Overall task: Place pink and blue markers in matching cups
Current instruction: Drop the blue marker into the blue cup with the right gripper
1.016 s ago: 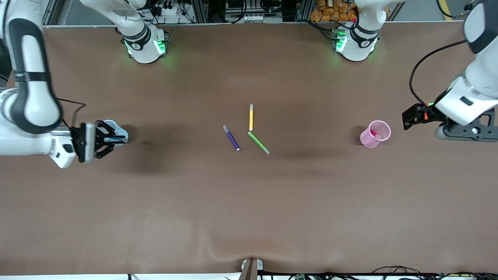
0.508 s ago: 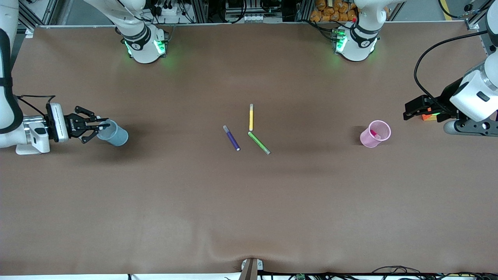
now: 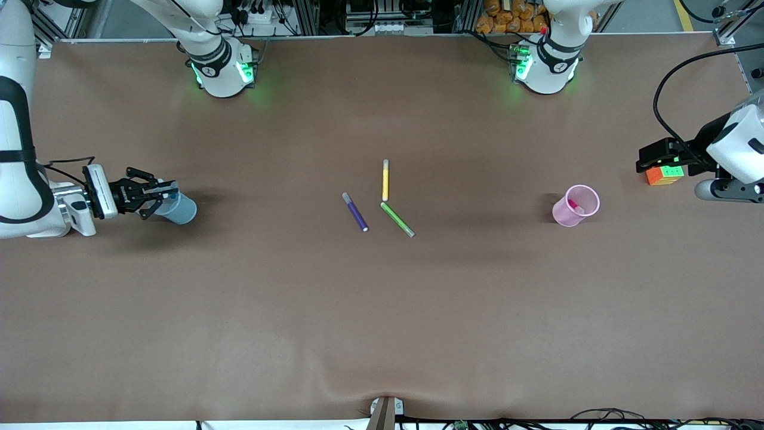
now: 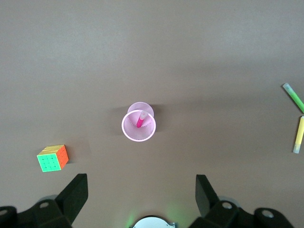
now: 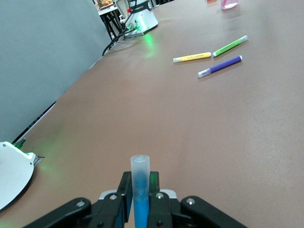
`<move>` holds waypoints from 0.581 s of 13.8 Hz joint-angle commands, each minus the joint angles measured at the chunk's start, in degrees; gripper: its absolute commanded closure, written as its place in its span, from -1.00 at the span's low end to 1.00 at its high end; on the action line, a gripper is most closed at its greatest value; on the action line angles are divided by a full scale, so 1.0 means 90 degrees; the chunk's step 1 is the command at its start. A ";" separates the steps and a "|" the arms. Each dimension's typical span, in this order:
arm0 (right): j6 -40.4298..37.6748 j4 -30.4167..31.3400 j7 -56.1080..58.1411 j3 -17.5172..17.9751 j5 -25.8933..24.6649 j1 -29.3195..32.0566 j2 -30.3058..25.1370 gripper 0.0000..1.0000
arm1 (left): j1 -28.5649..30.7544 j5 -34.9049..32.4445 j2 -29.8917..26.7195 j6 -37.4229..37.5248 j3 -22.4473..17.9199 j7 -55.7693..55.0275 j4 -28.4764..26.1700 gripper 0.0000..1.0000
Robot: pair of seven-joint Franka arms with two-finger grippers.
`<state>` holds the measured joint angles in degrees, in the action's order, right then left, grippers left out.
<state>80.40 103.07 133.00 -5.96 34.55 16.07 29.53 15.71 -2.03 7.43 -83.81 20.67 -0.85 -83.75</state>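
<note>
Right hand (image 3: 160, 197) at the right arm's end of the surface (image 3: 382, 310), pinched on the blue marker (image 5: 139, 190), blue body end leading toward the blue cup's (image 3: 179, 208) mouth, seemingly lined up for the drop. Blue cup's inside hidden here. Mid-surface: purple pen (image 3: 355, 212), yellow pen (image 3: 385, 180), green pen (image 3: 397, 220), left alone as non-matching. Pink cup (image 3: 575, 205) upright, pink marker (image 4: 140, 118) standing inside. Left hand (image 4: 141, 194) spread wide, empty, waiting over a colour cube (image 3: 664, 174).
</note>
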 commanded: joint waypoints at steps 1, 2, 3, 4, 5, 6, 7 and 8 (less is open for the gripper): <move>-0.0280 -0.0270 -0.0342 0.0086 0.0009 0.0186 -0.0087 -1.00 | 0.0138 -0.0107 -0.0005 0.0152 -0.0002 0.0133 0.0077 -1.00; -0.0388 -0.0416 -0.0547 0.0067 -0.0010 0.0187 -0.0107 -1.00 | 0.0139 -0.0106 -0.0005 0.0152 0.0008 0.0133 0.0086 -1.00; -0.0398 -0.0553 -0.0762 0.0066 -0.0117 0.0167 -0.0136 -1.00 | 0.0100 -0.0116 0.0005 0.0152 0.0037 0.0114 0.0106 -1.00; -0.0437 -0.0738 -0.0929 0.0076 -0.0253 0.0157 -0.0146 -1.00 | 0.0100 -0.0107 -0.0005 0.0152 0.0018 0.0133 0.0096 -1.00; -0.0524 -0.0904 -0.1056 0.0076 -0.0293 0.0128 -0.0156 -1.00 | 0.0100 -0.0087 -0.0005 0.0152 -0.0012 0.0143 0.0096 -1.00; -0.0535 -0.1051 -0.1357 0.0076 -0.0313 0.0089 -0.0156 -1.00 | -0.0006 -0.0106 -0.0044 0.0152 -0.0031 0.0085 0.0096 -1.00; -0.0535 -0.1217 -0.1727 0.0086 -0.0410 0.0050 -0.0194 -1.00 | -0.0307 -0.0174 -0.0083 0.0162 -0.0263 0.0036 0.0096 -1.00; -0.0545 -0.1450 -0.2137 0.0105 -0.0566 -0.0037 -0.0243 -1.00 | -0.0707 -0.0465 -0.0180 0.0162 -0.0633 0.0094 0.0106 -1.00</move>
<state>76.43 93.14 119.67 -5.74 32.04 16.41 28.51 14.33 -2.95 7.31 -83.54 19.04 -0.66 -83.65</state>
